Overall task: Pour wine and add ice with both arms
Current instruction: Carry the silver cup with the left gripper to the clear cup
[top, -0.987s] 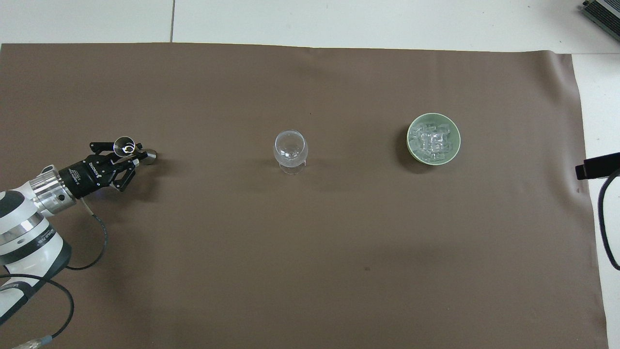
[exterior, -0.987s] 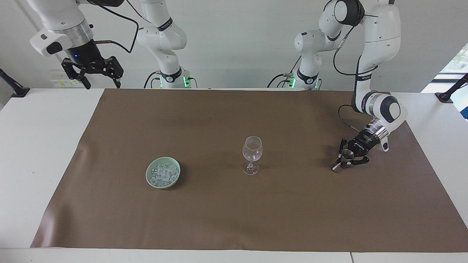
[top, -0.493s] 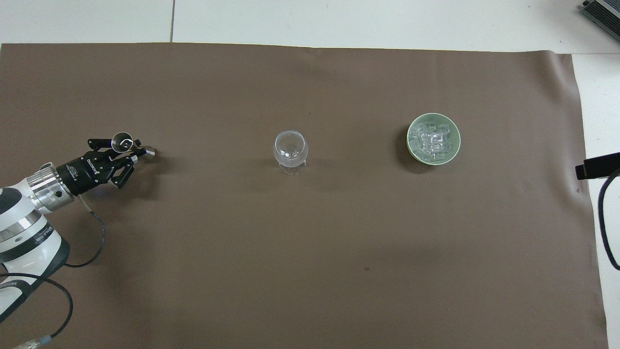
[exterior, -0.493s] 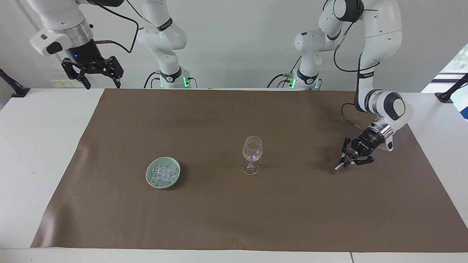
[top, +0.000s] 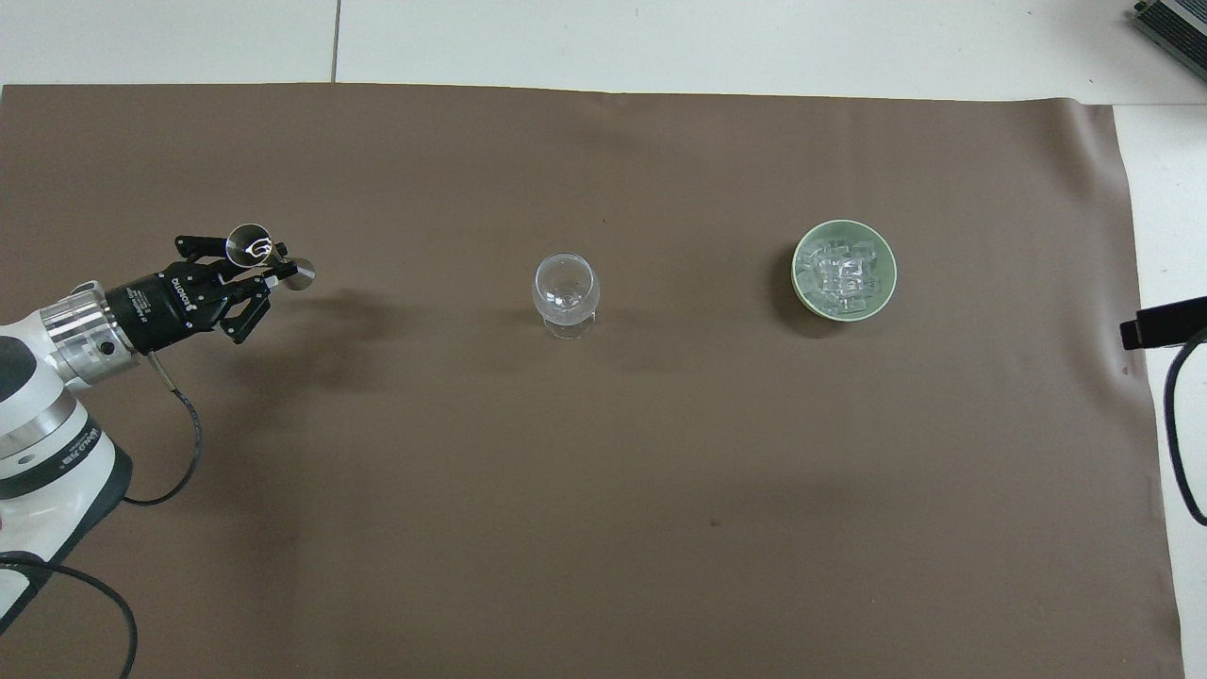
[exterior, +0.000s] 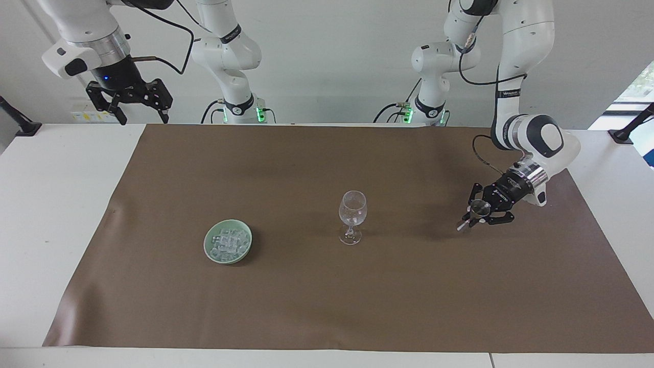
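Facing view
Left gripper (exterior: 477,213): over the brown mat (exterior: 327,306) toward the left arm's end, its black fingers closed around a small shiny metal measuring cup (exterior: 474,210), which is tilted and clear of the mat.
Right gripper (exterior: 134,102): raised over the table's edge by the right arm's base, waiting, jaws spread wide and holding nothing.
Wine glass (exterior: 352,215): clear, stemmed, upright between the two grippers' ends of the mat.
Ice (exterior: 228,243): small glassy cubes heaped in a round pale green dish (exterior: 210,252), well apart from both jaws.

Overhead view
Left gripper (top: 253,271): the cup's round open mouth gleams between the fingers.
Ice (top: 842,273): colourless, blocky, piled inside the dish (top: 803,288), beside the glass (top: 566,286).
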Controlling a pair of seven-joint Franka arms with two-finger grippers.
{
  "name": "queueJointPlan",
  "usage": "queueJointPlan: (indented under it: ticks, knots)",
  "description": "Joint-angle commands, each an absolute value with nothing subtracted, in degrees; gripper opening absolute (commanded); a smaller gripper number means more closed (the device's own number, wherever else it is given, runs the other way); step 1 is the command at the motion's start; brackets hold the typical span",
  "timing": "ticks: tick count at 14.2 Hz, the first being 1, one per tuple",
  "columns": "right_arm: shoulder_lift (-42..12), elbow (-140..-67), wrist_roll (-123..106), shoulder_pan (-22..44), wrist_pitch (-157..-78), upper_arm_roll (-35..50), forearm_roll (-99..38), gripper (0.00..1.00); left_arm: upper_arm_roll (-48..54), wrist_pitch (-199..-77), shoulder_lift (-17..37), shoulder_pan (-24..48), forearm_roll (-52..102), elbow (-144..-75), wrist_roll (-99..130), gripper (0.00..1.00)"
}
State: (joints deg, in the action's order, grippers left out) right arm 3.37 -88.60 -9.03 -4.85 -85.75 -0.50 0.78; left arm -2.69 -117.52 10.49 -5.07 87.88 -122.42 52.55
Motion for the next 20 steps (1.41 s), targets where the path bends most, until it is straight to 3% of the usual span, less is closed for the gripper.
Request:
queueJointPlan:
  ticks: [1, 20]
  knots:
    - [4.0, -88.9, -8.3, -4.8, -86.0, -0.4, 0.6, 1.00, -1.3, -118.7, 7.2, -4.5, 86.4, -123.2, 57.2, 0.00]
    - [4.0, -88.9, -8.3, -4.8, -86.0, -0.4, 0.7, 1.00, 17.0, -133.1, 0.4, -4.5, 86.2, -124.9, 63.0, 0.00]
